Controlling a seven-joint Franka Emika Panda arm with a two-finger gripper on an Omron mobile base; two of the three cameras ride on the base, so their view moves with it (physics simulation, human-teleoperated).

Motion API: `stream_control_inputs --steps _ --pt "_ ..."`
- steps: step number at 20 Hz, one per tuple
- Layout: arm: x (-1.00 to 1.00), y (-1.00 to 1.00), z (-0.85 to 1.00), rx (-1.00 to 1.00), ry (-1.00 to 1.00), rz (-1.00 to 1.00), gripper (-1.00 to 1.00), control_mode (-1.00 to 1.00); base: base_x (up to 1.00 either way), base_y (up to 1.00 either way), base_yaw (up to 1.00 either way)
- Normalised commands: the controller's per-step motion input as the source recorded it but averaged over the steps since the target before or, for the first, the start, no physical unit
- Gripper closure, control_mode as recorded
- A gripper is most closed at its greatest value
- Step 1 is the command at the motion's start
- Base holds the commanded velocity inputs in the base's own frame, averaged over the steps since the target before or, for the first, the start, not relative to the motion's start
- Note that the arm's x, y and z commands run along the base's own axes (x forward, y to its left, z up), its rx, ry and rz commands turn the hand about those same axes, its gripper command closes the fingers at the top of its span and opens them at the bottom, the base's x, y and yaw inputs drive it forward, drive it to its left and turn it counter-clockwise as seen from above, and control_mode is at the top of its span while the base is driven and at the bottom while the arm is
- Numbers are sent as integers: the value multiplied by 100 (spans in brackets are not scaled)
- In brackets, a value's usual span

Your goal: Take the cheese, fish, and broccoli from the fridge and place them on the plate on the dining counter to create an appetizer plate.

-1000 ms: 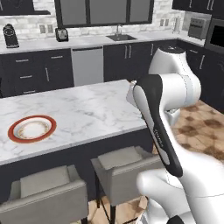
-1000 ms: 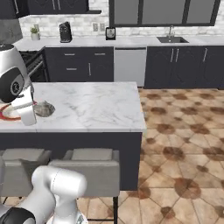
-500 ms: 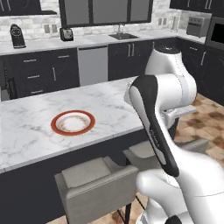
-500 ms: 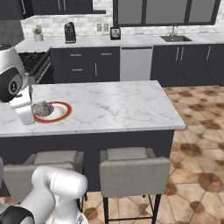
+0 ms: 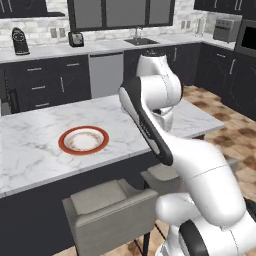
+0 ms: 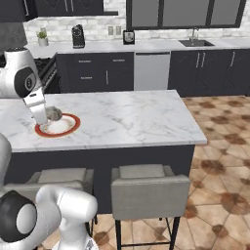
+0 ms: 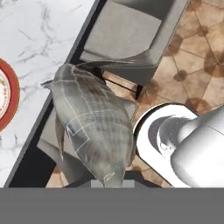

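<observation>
Pincer: your pincer (image 7: 109, 181) is clamped on the fish (image 7: 94, 127), which hangs out past the counter edge over a grey chair (image 7: 124, 30).
Change: your base, now still, has earlier driven along the dining counter (image 5: 30, 150), so the plate (image 5: 83, 140) now sits squarely ahead rather than off to the side.
Plate: looks bare in the left base view.
Meaning: you're lined up; judged next is the reach to set the fish down.
</observation>
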Motion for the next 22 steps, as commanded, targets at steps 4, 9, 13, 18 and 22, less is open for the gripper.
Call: stream_control_inputs --steps 4,9,13,18,22 --pt "100 7 -49 0 20 11 100 -100 0 0 0" --pt "94 46 -78 -2 22 9 100 -100 0 0 0" --pt "82 77 -77 -4 18 7 100 -100 0 0 0" --pt "81 82 -46 -8 10 1 100 -100 0 0 0" --pt "66 64 -36 -8 4 0 100 -100 0 0 0"
